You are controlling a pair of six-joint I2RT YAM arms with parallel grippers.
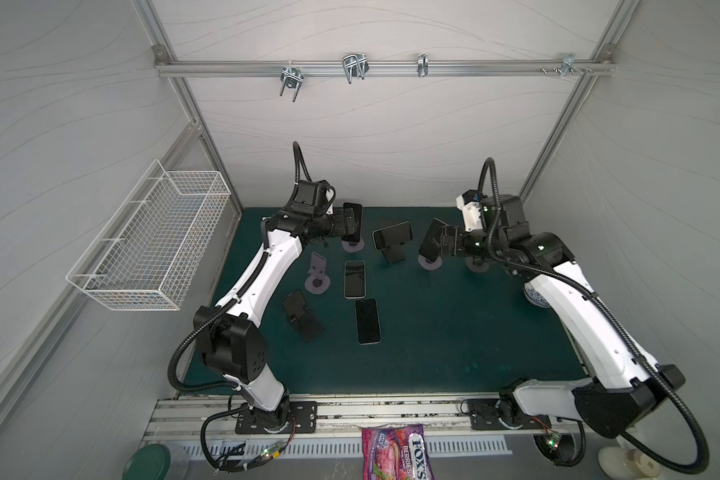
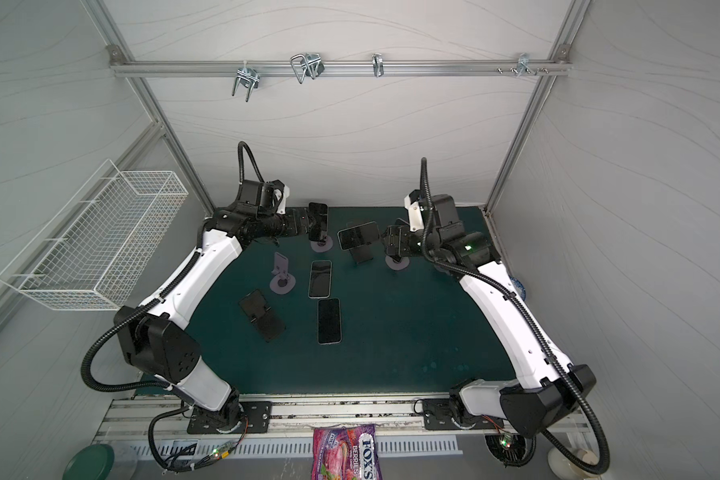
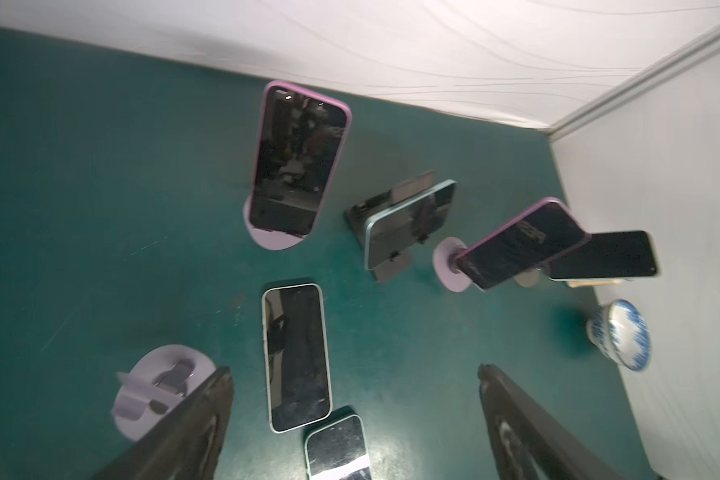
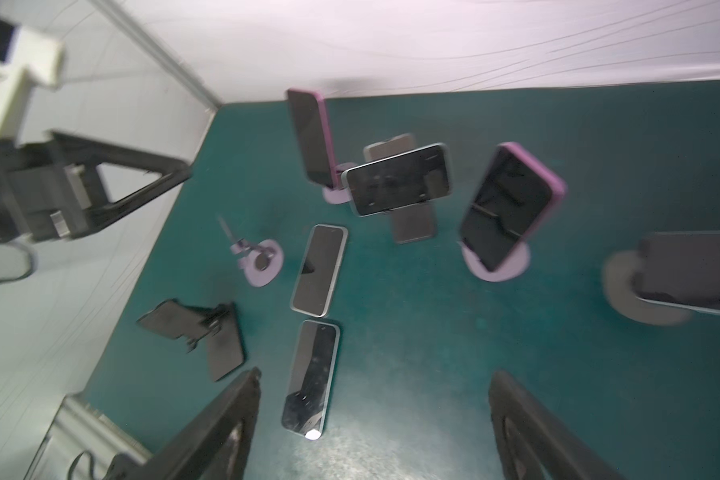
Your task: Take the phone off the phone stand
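A pink-cased phone (image 3: 300, 162) stands upright on a lilac round stand (image 3: 267, 243) near the back wall. It is ahead of the left gripper (image 3: 354, 370), whose fingers (image 3: 192, 424) are spread wide with nothing between them and no contact with the phone. A second pink-cased phone (image 4: 512, 208) leans back on a second lilac stand (image 4: 512, 270) ahead of the right gripper (image 4: 375, 374), which is also spread wide and empty. Between these two, a pale-blue-edged phone (image 1: 392, 235) sits crosswise on a black stand (image 1: 395, 255). A fourth phone (image 3: 603, 255) rests crosswise on a grey round stand (image 4: 624, 291) farther right and is largely hidden under the right arm in both top views. Two flat phones lie screen-up on the green mat (image 1: 433, 353), a farther flat phone (image 1: 354, 279) and a nearer flat phone (image 1: 367, 321). To their left are an empty lilac stand (image 1: 317, 276) and an empty black folding stand (image 1: 302, 316). A blue-and-white bowl (image 3: 624, 336) sits by the right wall, a white wire basket (image 1: 154, 245) hangs on the left wall, and a candy bag (image 1: 395, 455) lies at the front edge.
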